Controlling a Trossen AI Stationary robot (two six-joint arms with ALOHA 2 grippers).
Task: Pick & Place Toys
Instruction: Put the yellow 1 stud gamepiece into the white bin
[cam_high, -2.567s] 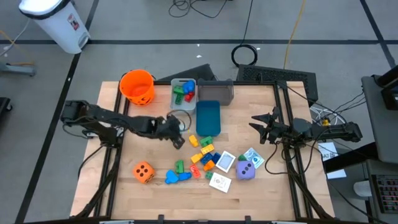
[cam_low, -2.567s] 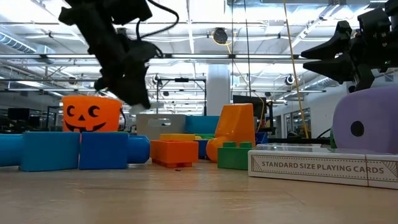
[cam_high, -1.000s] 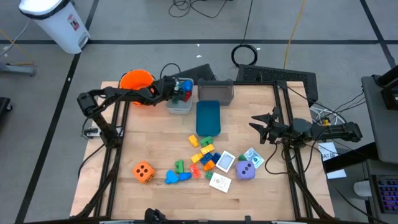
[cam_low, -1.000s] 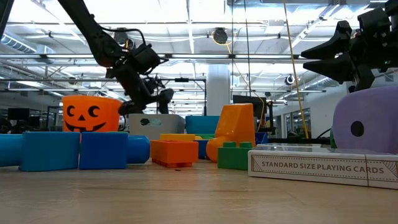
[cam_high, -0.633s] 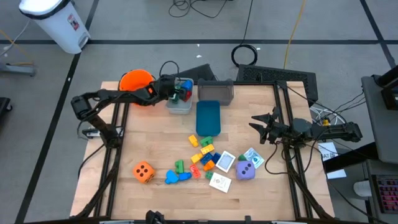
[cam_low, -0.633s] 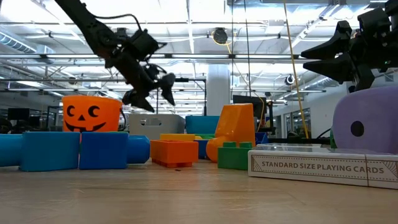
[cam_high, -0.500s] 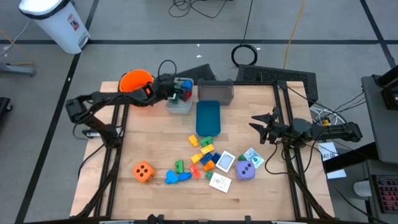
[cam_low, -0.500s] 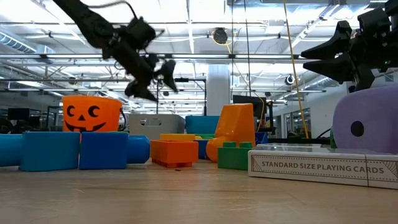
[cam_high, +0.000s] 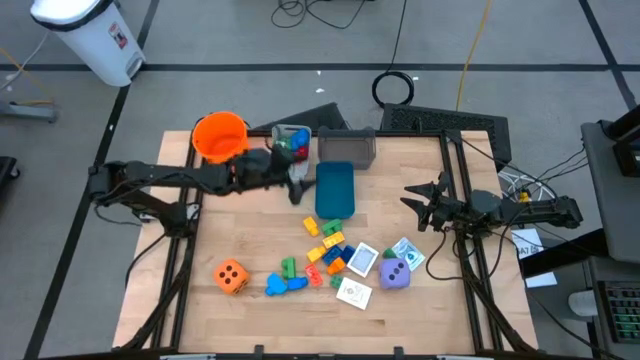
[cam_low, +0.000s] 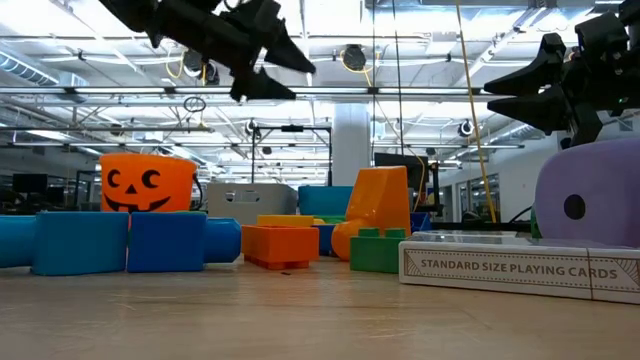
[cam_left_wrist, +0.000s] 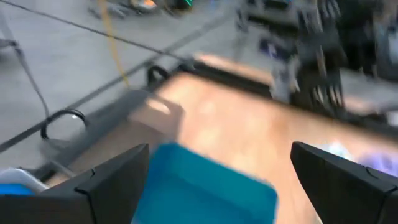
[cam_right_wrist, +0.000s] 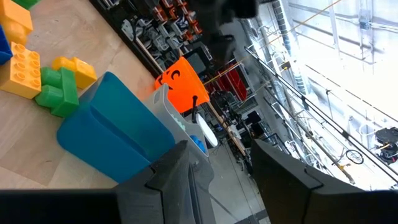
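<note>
Inside clear bin (cam_high: 291, 140): coloured blocks (cam_high: 297, 145).

We are seeing a wooden table (cam_high: 230, 230) carrying an orange bucket (cam_high: 220, 137) and three bins (cam_high: 334, 188) at upper centre, an orange die (cam_high: 231, 276) lower left, blocks (cam_high: 325, 250), cards (cam_high: 354, 292) and a purple die (cam_high: 395, 274) lower centre.

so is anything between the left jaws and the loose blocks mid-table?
Nothing visible. In the high view the left gripper hangs open and empty beside the blue bin, above bare wood. The pile of blocks lies just beyond that bin's near end, with open table between. The right gripper waits at the right edge.
</note>
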